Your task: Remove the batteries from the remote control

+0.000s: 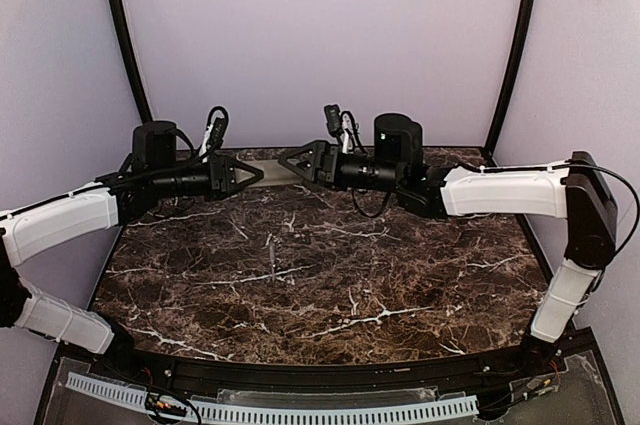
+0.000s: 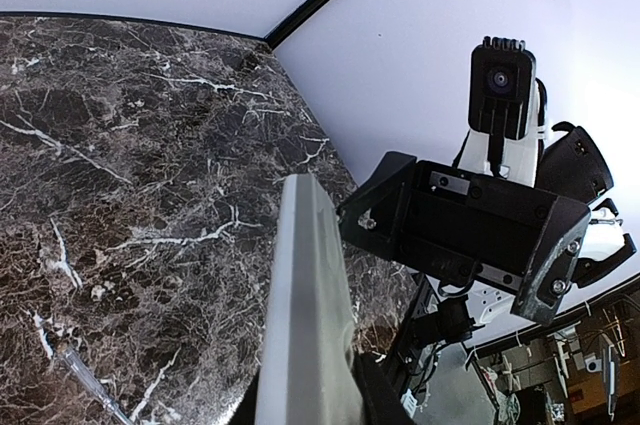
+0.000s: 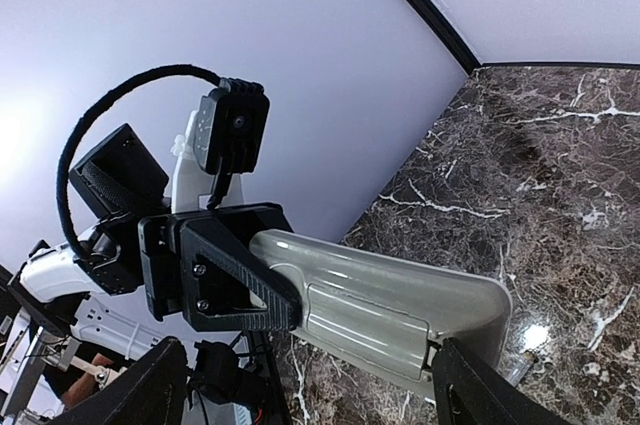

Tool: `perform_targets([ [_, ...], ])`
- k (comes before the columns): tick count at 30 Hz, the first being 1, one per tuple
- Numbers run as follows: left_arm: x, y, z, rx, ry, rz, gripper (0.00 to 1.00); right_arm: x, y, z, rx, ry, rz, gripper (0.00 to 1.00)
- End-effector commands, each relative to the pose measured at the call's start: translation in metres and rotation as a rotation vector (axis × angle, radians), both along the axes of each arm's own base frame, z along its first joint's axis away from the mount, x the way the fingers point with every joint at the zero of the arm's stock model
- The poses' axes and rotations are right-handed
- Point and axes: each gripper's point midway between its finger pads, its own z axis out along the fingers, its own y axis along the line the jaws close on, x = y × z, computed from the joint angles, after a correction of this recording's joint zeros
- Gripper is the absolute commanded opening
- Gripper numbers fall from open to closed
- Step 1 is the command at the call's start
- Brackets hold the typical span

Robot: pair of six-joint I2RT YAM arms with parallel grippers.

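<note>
Nearest, the marbled counter (image 1: 400, 285) carries a thin pale stick (image 1: 270, 257), too small to identify and well apart from the work. Further back, above the counter's far edge, the remote control (image 3: 400, 290) hangs in the air with its back showing and the left fingers (image 3: 235, 285) clamped on one end. The right fingers (image 3: 480, 390) stand apart at its free end; whether they touch it I cannot tell. It looks light, stiff and smooth-shelled, so likely to twist if pushed hard; gripping across the side edges, off the battery bay (image 3: 365, 320), seems best. That bay looks open, with a pale battery showing in it. Behind stands the lilac wall (image 1: 320, 35).
</note>
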Motion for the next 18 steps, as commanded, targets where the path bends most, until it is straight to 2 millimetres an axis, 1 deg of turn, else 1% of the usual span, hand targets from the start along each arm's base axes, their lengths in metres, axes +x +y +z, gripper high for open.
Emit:
perform_targets([
  [1, -0.0467, -0.0191, 0.0639, -0.144, -0.199, -0.236, 0.0, -0.0135, 0.0101, -0.0457, -0.069, 0.088, 0.075, 0.84],
  [10, -0.0474, -0.0189, 0.0636, -0.142, -0.203, -0.237, 0.0, -0.0141, 0.0084, -0.0449, -0.074, 0.083, 0.076, 0.84],
  [18, -0.0488, -0.0189, 0.0648, -0.145, -0.213, -0.244, 0.0, -0.0226, 0.0126, -0.0445, -0.044, 0.096, 0.139, 0.84],
])
